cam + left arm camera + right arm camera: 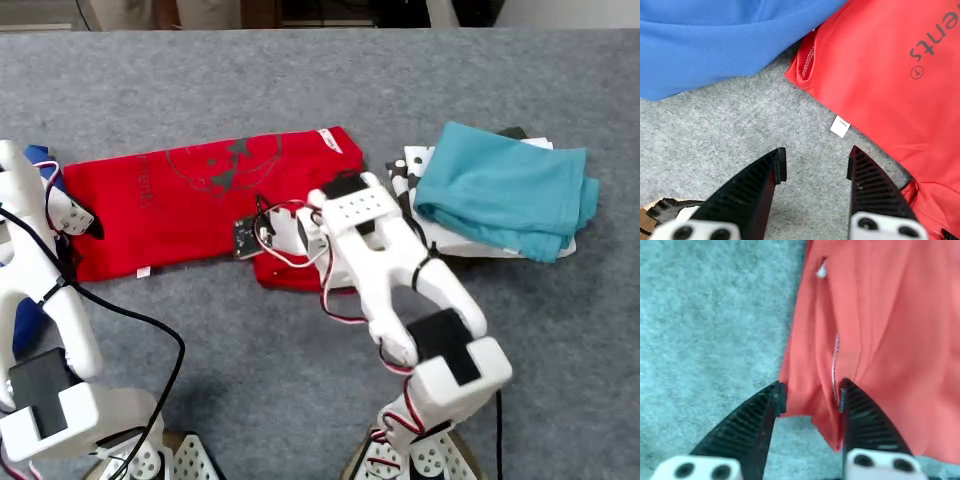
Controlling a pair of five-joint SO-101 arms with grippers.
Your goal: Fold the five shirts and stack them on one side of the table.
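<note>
A: Which step was it?

B: Mid-fold on the red shirt (190, 205), I reckoned. It lay spread on the grey table (250, 350), its right end bunched up. The teal shirt (500, 190) was folded, off the red shirt's right end, on top of a black-and-white patterned one (415, 165). The blue shirt (715, 40) lay loose at the red shirt's left end. So prob. two done, two to go.

A: Grippers?

B: The right gripper (811, 390) was at the red shirt's near right corner. Its fingers were part-open w/ a bunched fold of hem between them, not pinched tight. The left gripper (817, 160) hung over bare table just off the red shirt's near left edge, by its small white tag (840, 126). Its fingers were part-open, w/ nothing in them.

A: Next move?

B: My guess: right had to close properly on that hem. Left had to drop onto the edge by the tag and grip too. Then both could carry the near edge across the red shirt evenly, w/o dragging the blue one along.
</note>
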